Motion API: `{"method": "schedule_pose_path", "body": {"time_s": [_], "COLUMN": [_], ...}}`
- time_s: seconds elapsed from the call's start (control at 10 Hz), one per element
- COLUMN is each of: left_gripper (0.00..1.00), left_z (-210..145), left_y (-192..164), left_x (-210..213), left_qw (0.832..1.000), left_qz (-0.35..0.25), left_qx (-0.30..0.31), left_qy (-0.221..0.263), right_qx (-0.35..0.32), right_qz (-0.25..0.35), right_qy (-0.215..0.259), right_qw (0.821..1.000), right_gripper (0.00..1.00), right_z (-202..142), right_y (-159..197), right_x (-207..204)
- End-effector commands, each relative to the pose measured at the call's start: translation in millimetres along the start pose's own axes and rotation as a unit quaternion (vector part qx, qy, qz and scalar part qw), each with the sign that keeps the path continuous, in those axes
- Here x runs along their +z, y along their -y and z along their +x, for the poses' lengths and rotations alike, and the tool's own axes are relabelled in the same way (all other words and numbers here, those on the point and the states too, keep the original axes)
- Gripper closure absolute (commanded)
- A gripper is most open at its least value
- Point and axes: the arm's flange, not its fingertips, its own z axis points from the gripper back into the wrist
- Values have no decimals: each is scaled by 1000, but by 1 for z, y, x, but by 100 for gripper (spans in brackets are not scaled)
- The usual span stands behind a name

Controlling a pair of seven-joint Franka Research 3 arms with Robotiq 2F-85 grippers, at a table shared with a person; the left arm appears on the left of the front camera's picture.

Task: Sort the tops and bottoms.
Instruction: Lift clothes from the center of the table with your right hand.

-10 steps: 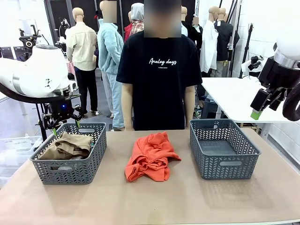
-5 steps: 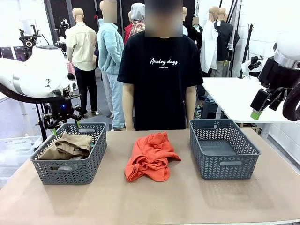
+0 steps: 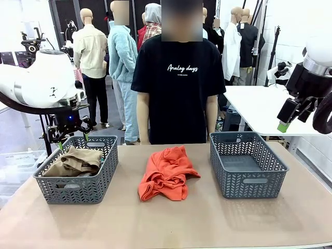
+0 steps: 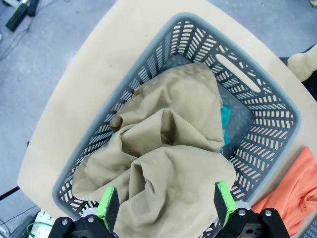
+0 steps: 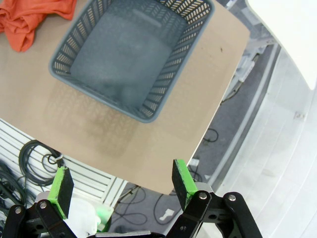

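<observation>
Front view, left to right: left gripper [image 3: 72, 140] hangs over the far rim of the left basket [image 3: 78, 190], jaws spread wide, nothing between them. Directly under it, inside that basket, sits the khaki-tan garment [image 3: 75, 160], crumpled and heaped up to about rim level.

Left wrist view confirms it: left gripper [image 4: 166, 203] has its pads apart, and the khaki-tan garment [image 4: 168, 168] lies below and ahead of the fingers, covering most of the left basket [image 4: 277, 94]. A strip of teal garment [image 4: 225, 119] pokes out from under the khaki, beyond the fingers and to one side. The pads don't touch the cloth.

Mid-table – the orange garment [image 3: 166, 174] lies bunched on the table [image 3: 207, 223], between the two baskets and well apart from both grippers. A person [image 3: 179, 78] in a black T-shirt stands at the far edge, behind it.

Right basket [image 3: 249, 181] sits on the table with its bare floor showing. Right gripper [image 3: 293, 116] is raised high, above and outboard of that basket, jaws apart, holding nothing.

Right wrist view: right gripper [image 5: 119, 183] is open – the right basket [image 5: 133, 111] is far below and ahead of the fingers, the orange garment [image 5: 29, 20] beyond it at the frame corner.
</observation>
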Motion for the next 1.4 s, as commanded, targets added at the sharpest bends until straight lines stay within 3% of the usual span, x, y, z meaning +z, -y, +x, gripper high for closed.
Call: {"method": "schedule_pose_path", "body": {"time_s": [0.0,0.8,1.0,1.3], "left_gripper": [0,0,0,0], "left_z": [0,0,-53,-112], "left_y": [0,0,-33,-60], "left_x": [0,0,27,102], "left_qw": [1000,1000,992,943], "left_qz": [0,0,-48,-138], "left_qx": [0,0,-114,-299], "left_qy": [0,0,32,40], "right_qx": [-3,-3,-3,-3], "right_qz": [-4,-4,-4,-4], "right_qy": [-5,-5,-5,-5], "right_qw": [1000,1000,1000,1000], "right_gripper": [0,0,0,0], "right_z": [0,0,0,0], "right_y": [-1,-1,-1,-1], "right_x": [0,0,0,0]}}
